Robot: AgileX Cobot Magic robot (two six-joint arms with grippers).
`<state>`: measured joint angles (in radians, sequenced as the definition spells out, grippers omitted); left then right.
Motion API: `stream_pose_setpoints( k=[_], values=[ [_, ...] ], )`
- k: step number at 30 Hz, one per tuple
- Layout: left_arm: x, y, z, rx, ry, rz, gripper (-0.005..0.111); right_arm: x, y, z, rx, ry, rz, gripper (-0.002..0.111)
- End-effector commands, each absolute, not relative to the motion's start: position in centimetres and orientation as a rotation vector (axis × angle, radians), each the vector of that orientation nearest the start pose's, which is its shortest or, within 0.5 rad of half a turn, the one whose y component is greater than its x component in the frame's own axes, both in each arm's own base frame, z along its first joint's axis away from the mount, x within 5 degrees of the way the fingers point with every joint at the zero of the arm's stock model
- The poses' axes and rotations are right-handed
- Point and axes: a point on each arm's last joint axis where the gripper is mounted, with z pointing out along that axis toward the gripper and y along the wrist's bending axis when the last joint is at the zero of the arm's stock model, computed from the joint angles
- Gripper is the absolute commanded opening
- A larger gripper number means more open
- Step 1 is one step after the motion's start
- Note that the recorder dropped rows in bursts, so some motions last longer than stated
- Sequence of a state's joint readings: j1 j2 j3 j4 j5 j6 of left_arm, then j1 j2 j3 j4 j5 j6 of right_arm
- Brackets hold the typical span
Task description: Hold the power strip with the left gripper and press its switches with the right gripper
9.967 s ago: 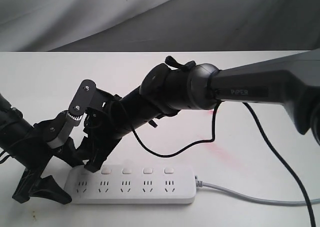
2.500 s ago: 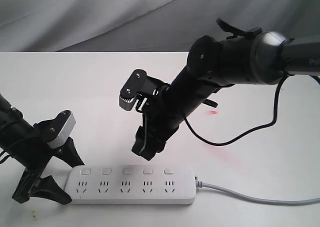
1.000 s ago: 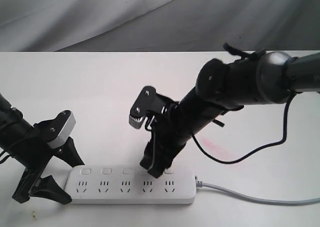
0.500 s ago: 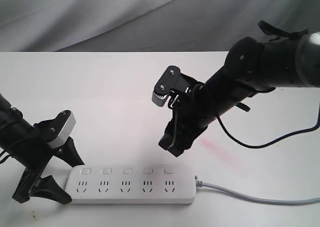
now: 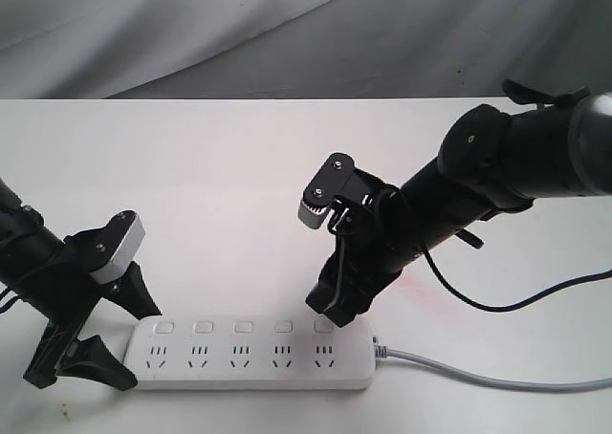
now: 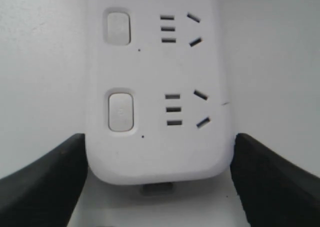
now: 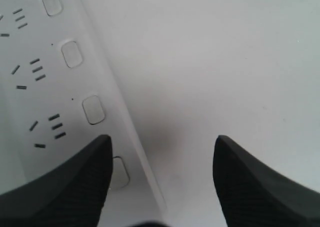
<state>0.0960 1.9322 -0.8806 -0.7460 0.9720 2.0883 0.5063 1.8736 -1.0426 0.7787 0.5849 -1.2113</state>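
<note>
**Q:** Where is the strip?
**A:** I see the strip (image 5: 249, 353) lying flat on the table (image 5: 191, 166) near its front edge, with the cord (image 5: 478, 377) running toward the right edge.
**Q:** Left pincer?
**A:** The left pincer (image 5: 132, 343) is clamped across the strip's free end, one finger on each long side.
**Q:** Right pincer?
**A:** The right pincer (image 5: 335, 310) stands apart and empty, at the switch (image 5: 323, 326) nearest the cord. I cannot tell whether it touches.

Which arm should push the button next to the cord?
The right. Its gripper hangs open just above the button nearest the cord, while the left gripper is busy holding the far end of the power strip.
</note>
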Motion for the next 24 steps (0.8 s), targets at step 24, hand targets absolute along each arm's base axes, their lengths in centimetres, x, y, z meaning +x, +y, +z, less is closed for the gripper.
stream_pose_setpoints(
  k=[24],
  values=[
    [28.5,-2.5,10.5,1.81,2.048,-0.751,0.062,28.6,19.2,15.7,-1.371,2.271,0.47,0.055]
  ],
)
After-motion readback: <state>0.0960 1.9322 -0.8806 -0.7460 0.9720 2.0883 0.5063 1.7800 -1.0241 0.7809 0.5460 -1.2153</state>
